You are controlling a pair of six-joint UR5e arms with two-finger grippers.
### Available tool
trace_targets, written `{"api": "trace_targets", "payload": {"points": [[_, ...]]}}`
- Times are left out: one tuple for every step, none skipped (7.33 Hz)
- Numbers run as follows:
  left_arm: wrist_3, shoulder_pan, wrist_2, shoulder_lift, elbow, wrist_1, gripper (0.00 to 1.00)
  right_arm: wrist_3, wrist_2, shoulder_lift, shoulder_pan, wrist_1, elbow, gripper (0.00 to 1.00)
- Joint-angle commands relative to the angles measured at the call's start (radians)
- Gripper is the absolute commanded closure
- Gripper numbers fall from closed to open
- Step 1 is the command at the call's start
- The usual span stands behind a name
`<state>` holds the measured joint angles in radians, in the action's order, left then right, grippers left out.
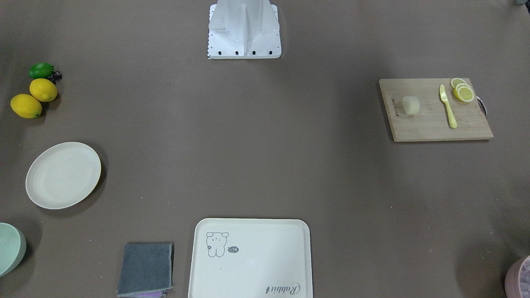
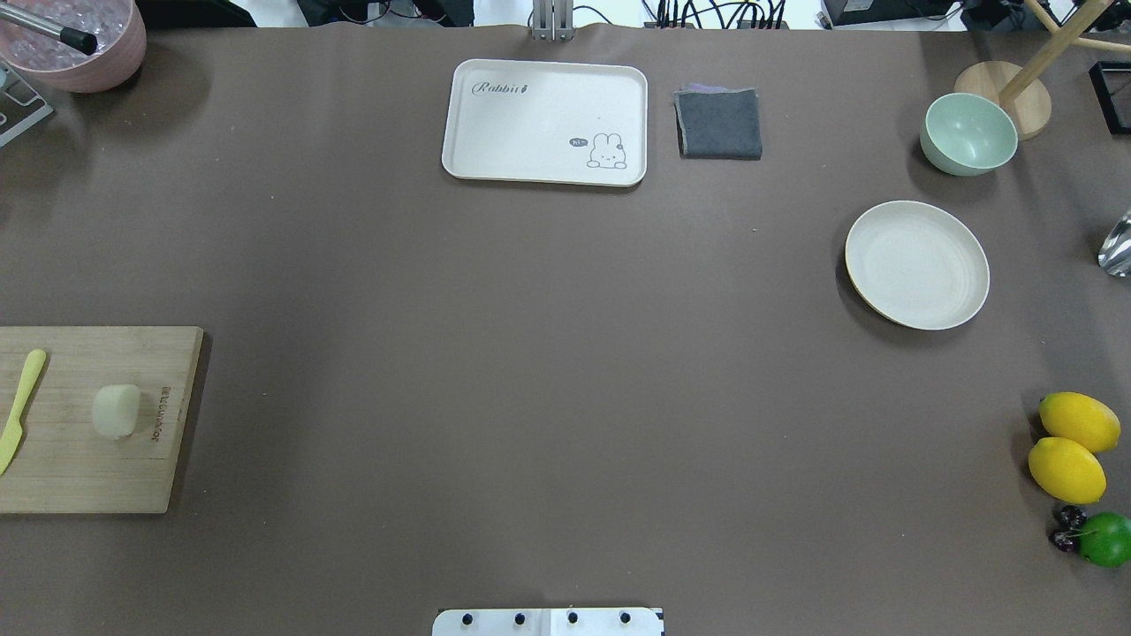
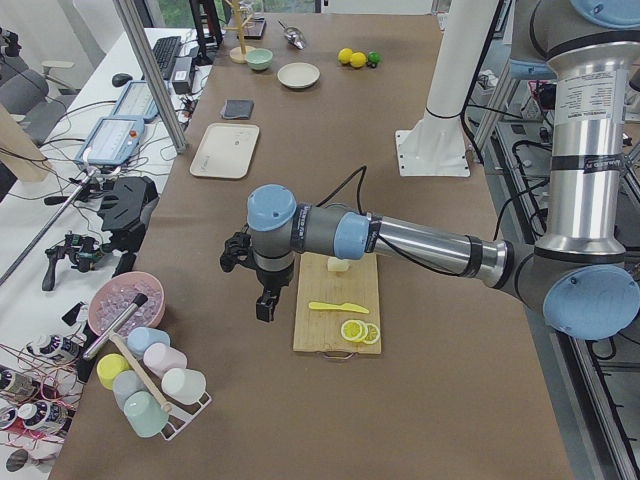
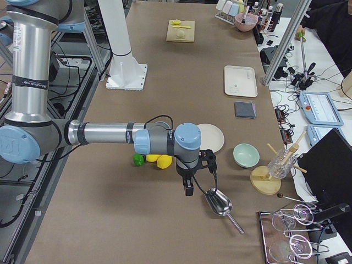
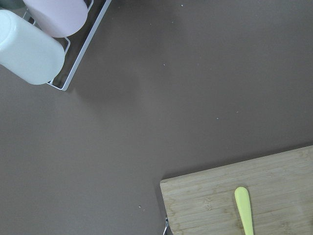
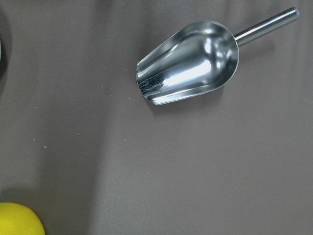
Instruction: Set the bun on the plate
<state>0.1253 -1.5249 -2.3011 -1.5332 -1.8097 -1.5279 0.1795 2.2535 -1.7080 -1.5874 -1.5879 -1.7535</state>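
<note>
The bun, a small pale lump, lies on a wooden cutting board on my left side of the table. The round cream plate sits on the table far off on my right side, with nothing on it. My left gripper shows only in the exterior left view, hanging above the table beside the board's outer edge, apart from the bun. My right gripper shows only in the exterior right view, above a metal scoop and past the plate. I cannot tell whether either is open or shut.
A yellow knife and lemon slices share the board. A rabbit tray, grey cloth and green bowl line the far edge. Two lemons and a lime lie near the plate. A cup rack and scoop are under the wrists.
</note>
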Motion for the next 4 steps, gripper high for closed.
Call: {"api": "trace_targets", "payload": {"points": [[-0.007, 0.012, 0.0, 0.005, 0.016, -0.05, 0.02, 0.0, 0.001, 0.002, 0.001, 0.002, 0.0, 0.0], [-0.022, 0.014, 0.0, 0.008, 0.015, -0.051, 0.02, 0.0, 0.0, 0.001, 0.001, 0.003, 0.0, 0.0], [-0.023, 0.015, 0.002, 0.008, 0.016, -0.051, 0.02, 0.0, 0.004, -0.001, 0.001, 0.003, -0.001, 0.0], [-0.019, 0.015, 0.002, 0.008, 0.015, -0.052, 0.03, 0.0, 0.024, -0.004, 0.001, 0.0, -0.007, 0.0]]}}
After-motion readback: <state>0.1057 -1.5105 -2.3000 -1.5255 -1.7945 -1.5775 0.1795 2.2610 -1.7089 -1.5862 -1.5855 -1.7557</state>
